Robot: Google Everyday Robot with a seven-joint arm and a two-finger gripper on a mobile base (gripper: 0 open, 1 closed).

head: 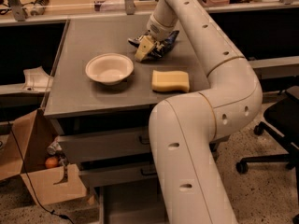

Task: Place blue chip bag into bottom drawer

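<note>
Blue chip bag [167, 40] at table's [93, 41] twelve o'clock, touching gripper [148, 48]; jaw state impossible to tell. Yellow sponge [170, 80] at its six o'clock, bottom drawer [126, 204] open below.

Cream jaws at navy blue chip bag [169, 39]; yellow sponge [170, 80]; white bowl [109, 68]

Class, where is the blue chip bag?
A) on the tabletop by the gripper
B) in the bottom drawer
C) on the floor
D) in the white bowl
A: the blue chip bag lies on the table at the gripper, beyond the yellow sponge.
</note>
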